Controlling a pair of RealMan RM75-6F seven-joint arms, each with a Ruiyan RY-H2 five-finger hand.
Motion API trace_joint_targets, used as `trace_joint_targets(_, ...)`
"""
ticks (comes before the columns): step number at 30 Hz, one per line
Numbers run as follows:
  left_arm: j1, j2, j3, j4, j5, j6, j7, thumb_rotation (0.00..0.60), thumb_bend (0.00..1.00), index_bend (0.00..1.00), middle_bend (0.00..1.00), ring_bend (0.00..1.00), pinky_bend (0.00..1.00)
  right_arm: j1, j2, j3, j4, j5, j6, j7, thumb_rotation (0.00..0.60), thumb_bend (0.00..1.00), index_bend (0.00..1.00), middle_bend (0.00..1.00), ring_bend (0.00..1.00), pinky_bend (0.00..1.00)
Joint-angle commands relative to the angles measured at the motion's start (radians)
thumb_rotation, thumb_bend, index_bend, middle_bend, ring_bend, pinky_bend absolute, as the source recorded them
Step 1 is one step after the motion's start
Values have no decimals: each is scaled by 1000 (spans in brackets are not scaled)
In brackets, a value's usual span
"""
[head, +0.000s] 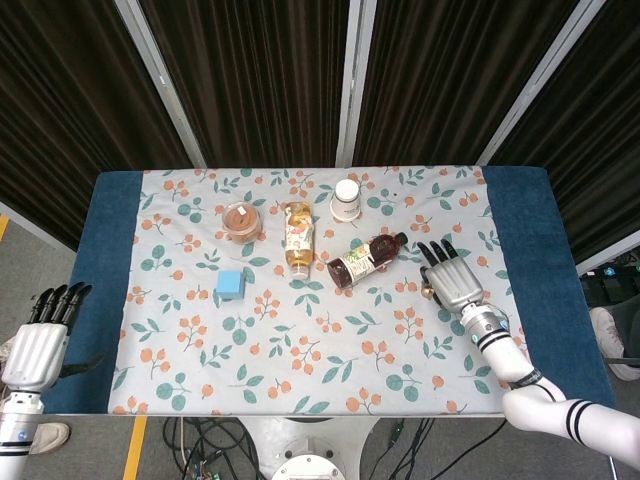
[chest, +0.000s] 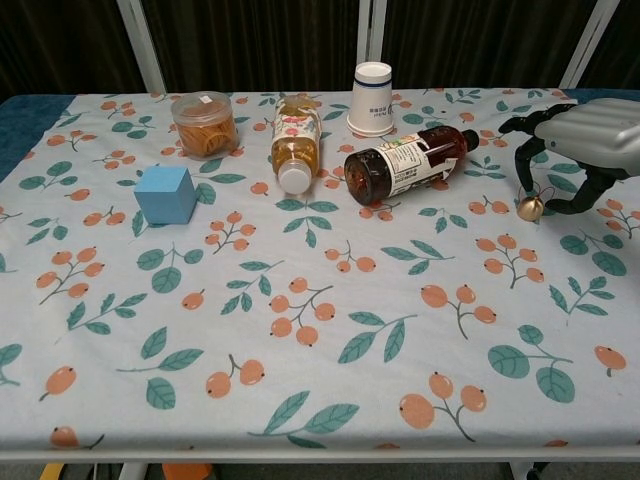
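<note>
We judge the grasp as started, not completed. Right robot hand (chest: 578, 135) arches over the small bell (chest: 530, 207), fingers apart, holding nothing; bell rests on the surface (chest: 330, 400). Left robot hand (head: 38, 345) idle, open, off-surface.
</note>
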Motion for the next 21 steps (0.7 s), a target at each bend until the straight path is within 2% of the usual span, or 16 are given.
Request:
trace_joint_targets(1,0,0,0,1,0,0,-1,600,0,54,49,0,46,3,-1,-2,1,3,0,0,600,260,483,0,0,0)
trace_joint_targets(21,2,-2,3,7,-1,-3,-9,600,0,54,49,0,47,19,-16,-16,18,21,7,0,600,294,538,22,0,0)
